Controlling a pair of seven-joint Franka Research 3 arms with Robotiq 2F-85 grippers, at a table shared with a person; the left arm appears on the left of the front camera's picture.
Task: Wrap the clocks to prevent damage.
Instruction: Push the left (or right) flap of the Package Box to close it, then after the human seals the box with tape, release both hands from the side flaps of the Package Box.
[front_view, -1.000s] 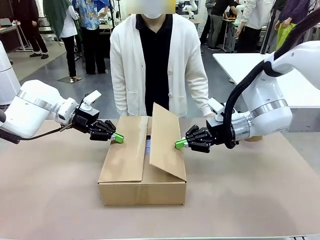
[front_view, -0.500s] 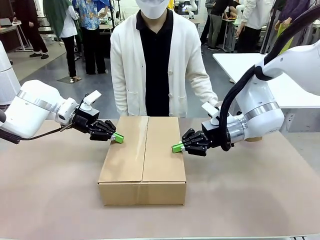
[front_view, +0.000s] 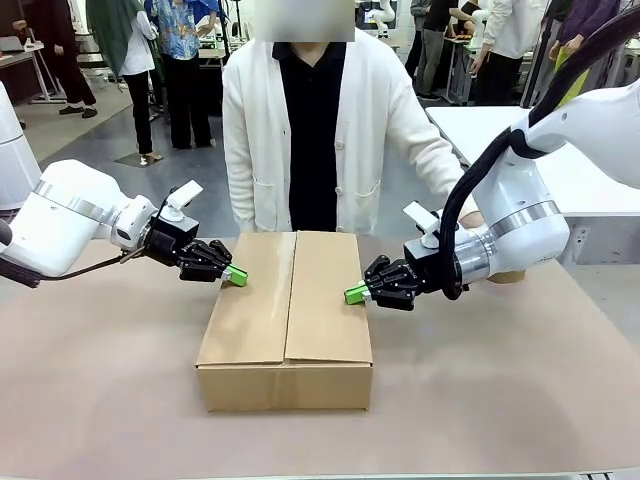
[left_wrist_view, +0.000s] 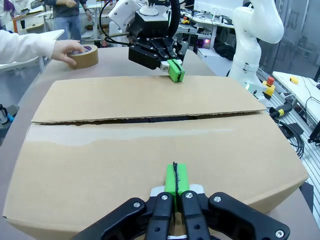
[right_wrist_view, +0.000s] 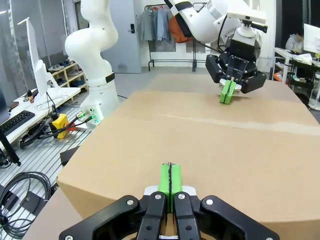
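Box (front_view: 285, 320) at table (front_view: 500, 380) centre, flaps down, clocks presumably inside — my left gripper (front_view: 237, 275) and right gripper (front_view: 355, 293), both closed tight, rest at opposite flap edges; seam (front_view: 292, 290) untaped, tape (left_wrist_view: 83, 56) under the person's hand (left_wrist_view: 67, 50).

Bright, even overhead room light falls on the cardboard box (front_view: 285, 320), leaving only a soft, faint shadow on the table (front_view: 500, 400) at the box's base, while both wide-angle wrist views bow the lines around the box and the room behind it looks slightly soft.
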